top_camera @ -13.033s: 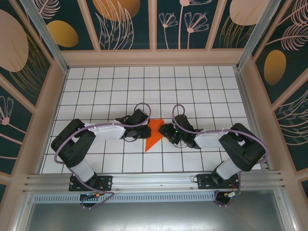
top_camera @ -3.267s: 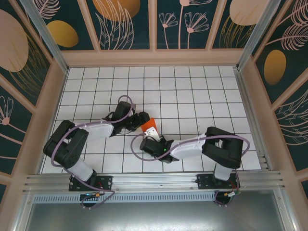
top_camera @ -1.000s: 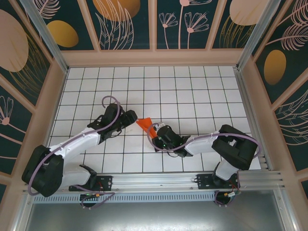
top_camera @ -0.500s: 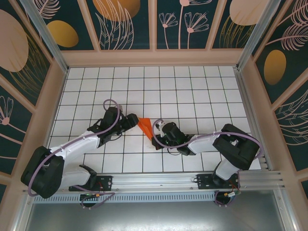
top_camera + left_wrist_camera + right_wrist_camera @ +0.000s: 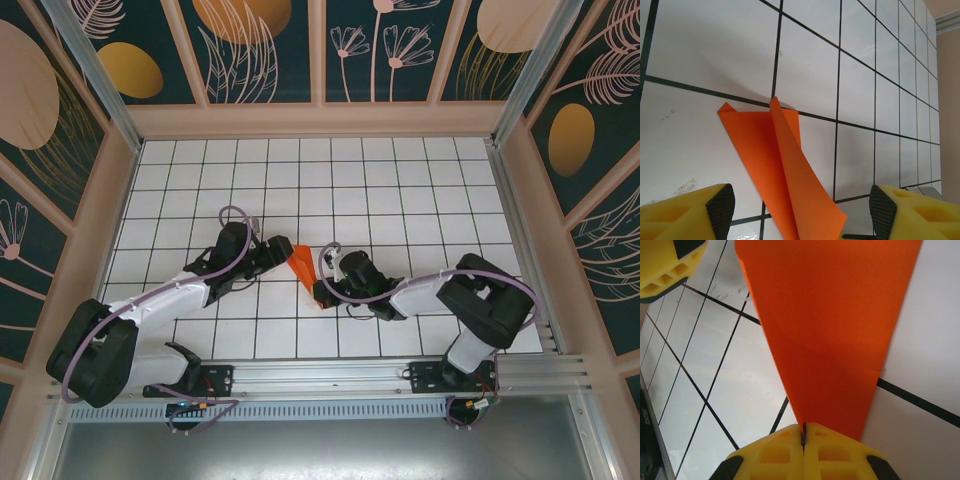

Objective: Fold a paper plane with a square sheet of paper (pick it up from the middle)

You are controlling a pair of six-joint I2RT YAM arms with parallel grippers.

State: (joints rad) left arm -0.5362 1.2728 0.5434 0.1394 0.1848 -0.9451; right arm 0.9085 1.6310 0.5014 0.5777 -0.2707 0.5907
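Paper plane, plain orange, tip in right claw.

One orange paper plane, two arms, one tiled table

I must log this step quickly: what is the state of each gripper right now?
Left gripper: open, jaws wide apart, holding nothing.
Right gripper: closed, pinching the narrow end of the orange paper.
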